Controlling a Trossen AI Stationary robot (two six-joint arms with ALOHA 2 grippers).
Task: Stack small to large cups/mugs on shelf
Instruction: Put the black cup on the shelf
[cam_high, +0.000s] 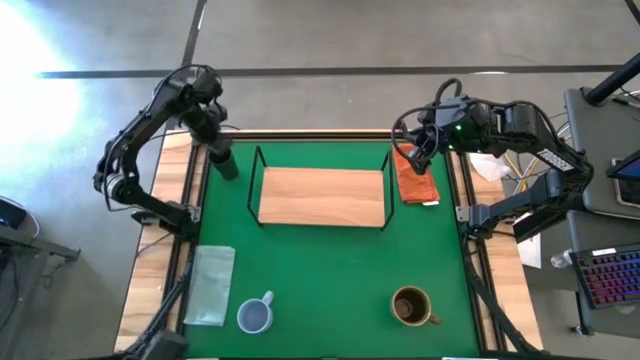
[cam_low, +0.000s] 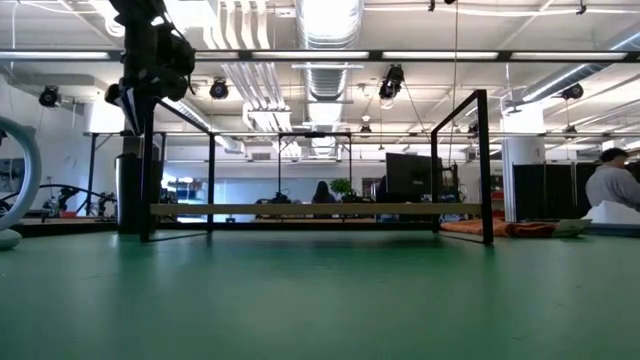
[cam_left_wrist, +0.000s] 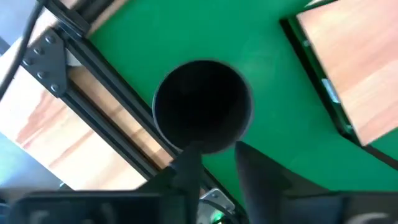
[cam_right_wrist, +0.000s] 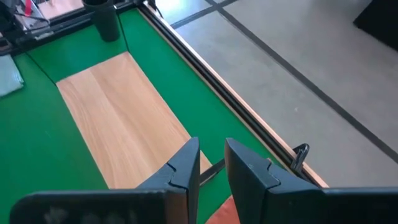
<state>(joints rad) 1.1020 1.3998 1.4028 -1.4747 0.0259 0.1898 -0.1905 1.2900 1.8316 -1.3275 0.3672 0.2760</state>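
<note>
The small black cup (cam_high: 223, 163) stands upright on the green mat at the far left, just left of the light-wood shelf (cam_high: 322, 195). My left gripper (cam_left_wrist: 214, 149) hangs open a little above the cup's rim (cam_left_wrist: 202, 106); the low view shows a gap between the gripper (cam_low: 135, 100) and the cup (cam_low: 131, 195). The pale blue-grey mug (cam_high: 256, 315) and the brown-gold mug (cam_high: 410, 305) stand upright near the table's near edge. My right gripper (cam_right_wrist: 211, 146) waits, slightly open and empty, over the far end of the orange-brown cloth.
An orange-brown folded cloth (cam_high: 415, 180) lies right of the shelf, under my right arm. A pale cloth (cam_high: 210, 285) lies at the near left beside the blue-grey mug. The shelf's black wire frame (cam_low: 486, 165) rises at its ends. Bare green mat lies between the shelf and the mugs.
</note>
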